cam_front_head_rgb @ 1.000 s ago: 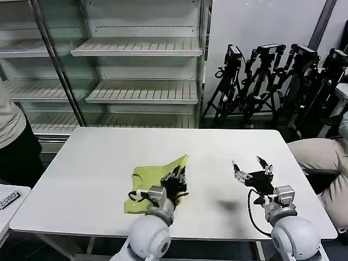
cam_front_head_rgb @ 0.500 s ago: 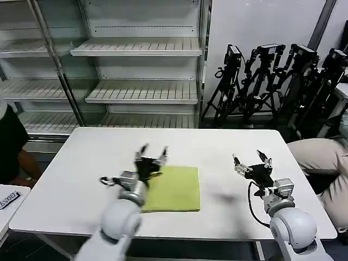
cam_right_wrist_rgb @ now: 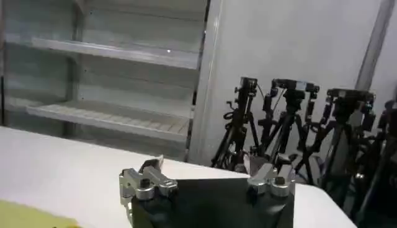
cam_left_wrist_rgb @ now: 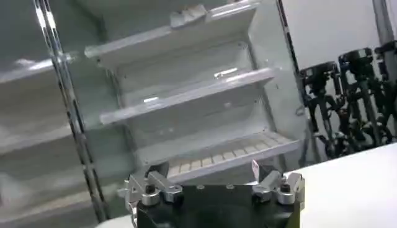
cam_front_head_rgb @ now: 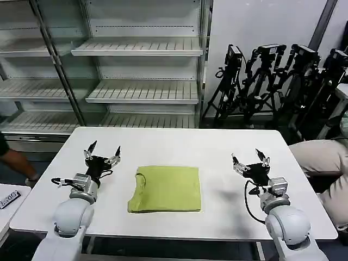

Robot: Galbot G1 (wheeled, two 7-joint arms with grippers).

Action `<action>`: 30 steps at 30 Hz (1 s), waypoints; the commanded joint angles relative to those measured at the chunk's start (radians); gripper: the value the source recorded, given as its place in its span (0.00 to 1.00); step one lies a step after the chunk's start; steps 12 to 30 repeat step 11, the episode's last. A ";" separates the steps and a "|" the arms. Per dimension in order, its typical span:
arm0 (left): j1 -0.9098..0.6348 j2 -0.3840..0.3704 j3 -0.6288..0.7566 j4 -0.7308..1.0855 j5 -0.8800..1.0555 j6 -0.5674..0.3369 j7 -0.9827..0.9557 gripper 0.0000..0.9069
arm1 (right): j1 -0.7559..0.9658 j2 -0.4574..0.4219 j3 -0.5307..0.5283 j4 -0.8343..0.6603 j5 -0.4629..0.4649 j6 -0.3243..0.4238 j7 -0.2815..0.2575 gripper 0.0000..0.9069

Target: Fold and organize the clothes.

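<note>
The lime yellow-green shirt (cam_front_head_rgb: 166, 188) lies folded into a flat rectangle on the white table (cam_front_head_rgb: 179, 144), near the front middle, its collar edge toward my left. A corner of the shirt (cam_right_wrist_rgb: 25, 217) also shows in the right wrist view. My left gripper (cam_front_head_rgb: 101, 152) hovers to the left of the shirt, open, fingers spread and pointing away toward the shelves, holding nothing. My right gripper (cam_front_head_rgb: 250, 159) hovers to the right of the shirt, open and empty too. In the wrist views both grippers, left (cam_left_wrist_rgb: 211, 170) and right (cam_right_wrist_rgb: 201, 164), have their jaws wide apart.
Metal shelving (cam_front_head_rgb: 136, 65) stands behind the table. A row of black tripods (cam_front_head_rgb: 272, 76) fills the back right. A person in beige trousers (cam_front_head_rgb: 321, 157) sits at the right edge; a small device (cam_front_head_rgb: 8, 200) lies on a side surface at the left.
The left gripper let go of the shirt, which went from bunched to a flat folded rectangle, and drew back to the left of it. The right gripper barely moved.
</note>
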 commanded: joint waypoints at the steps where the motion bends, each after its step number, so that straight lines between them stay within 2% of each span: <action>1: -0.006 0.048 -0.085 0.060 0.036 -0.081 0.069 1.00 | 0.031 0.008 -0.017 -0.057 -0.091 0.070 -0.010 1.00; 7: 0.024 0.052 -0.100 0.068 0.030 -0.111 0.068 1.00 | 0.036 0.025 -0.038 -0.084 -0.168 0.100 -0.002 1.00; 30: 0.037 0.050 -0.096 0.060 0.048 -0.130 0.068 1.00 | 0.045 0.032 -0.045 -0.092 -0.171 0.104 0.006 1.00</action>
